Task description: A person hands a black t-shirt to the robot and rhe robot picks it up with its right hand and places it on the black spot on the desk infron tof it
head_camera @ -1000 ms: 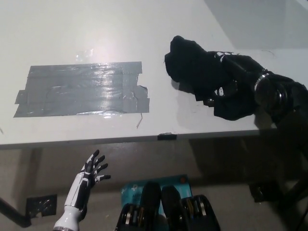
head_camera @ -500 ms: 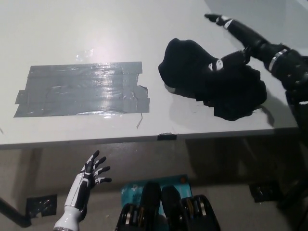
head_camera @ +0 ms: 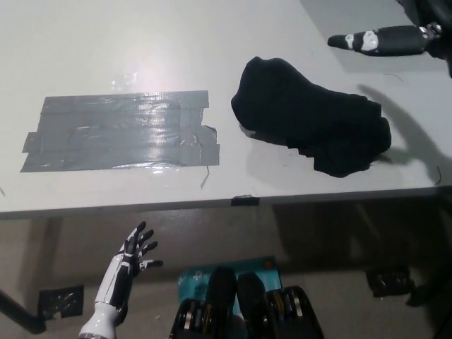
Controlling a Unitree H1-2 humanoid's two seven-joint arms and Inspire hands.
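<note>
- Black t-shirt [head_camera: 311, 123]: a crumpled mound lying flat on the white desk [head_camera: 212, 42]; nothing touches it. It serves as the landmark for every entry below.
- Grey tape patch [head_camera: 120, 132]: a rectangle of overlapping glossy strips stuck to the desk, to the left of the t-shirt and apart from it, with bare desk showing between the two (the shirt does not overlap the patch).
- Right hand [head_camera: 378, 40]: black with pale markings, above and to the right of the t-shirt near the picture's top right, well clear of the cloth. It is stretched out flat, pointing left, and holds nothing. Its shadow falls on the desk just right of the t-shirt.
- Left hand [head_camera: 138, 247]: white, below the desk's front edge, far down and to the left of the t-shirt. Its fingers are spread and empty, and it rests at the robot's side.
- Small dark tab [head_camera: 245, 200]: on the desk's front edge, below and left of the t-shirt.
</note>
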